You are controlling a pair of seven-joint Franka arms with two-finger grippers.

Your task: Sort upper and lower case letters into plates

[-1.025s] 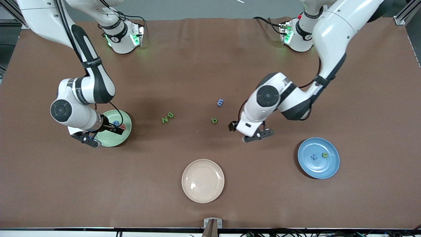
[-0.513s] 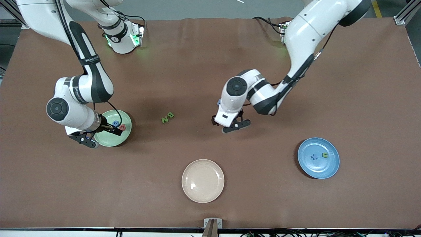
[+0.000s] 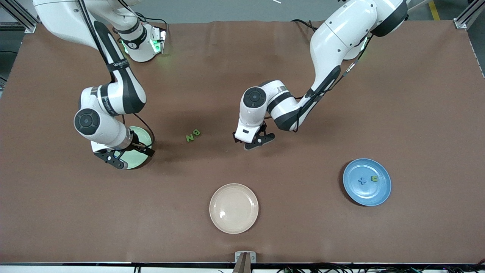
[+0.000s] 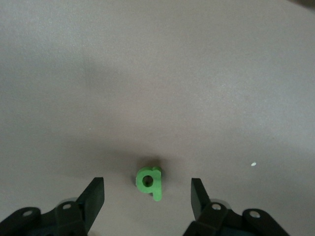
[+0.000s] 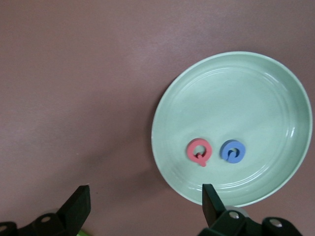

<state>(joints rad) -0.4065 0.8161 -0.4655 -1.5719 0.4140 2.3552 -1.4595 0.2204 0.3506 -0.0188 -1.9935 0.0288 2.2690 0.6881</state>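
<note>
The brown table [image 3: 379,94] is carrying three plates: the cream-beige plate [image 3: 233,208] is lying nearest the front camera, the blue plate [image 3: 366,182] is sitting toward the left arm's end, and the pale green plate [image 5: 231,128] is sitting toward the right arm's end, partly hidden in the front view by the right arm. The left gripper [image 4: 147,196] is hanging low over the middle of the table with its fingers standing apart on either side of a small green letter q [image 4: 149,181], not touching it. The right gripper [image 5: 142,204] is hovering over the rim of the pale green plate, fingers spread wide and holding nothing. A red Q [image 5: 199,151] and a blue letter [image 5: 232,151] are lying side by side in that plate. Two small pieces, one blue [image 3: 362,180] and one green [image 3: 374,178], are resting in the blue plate. The green letters B and N [image 3: 193,135] are lying together on the table between the two arms.
</note>
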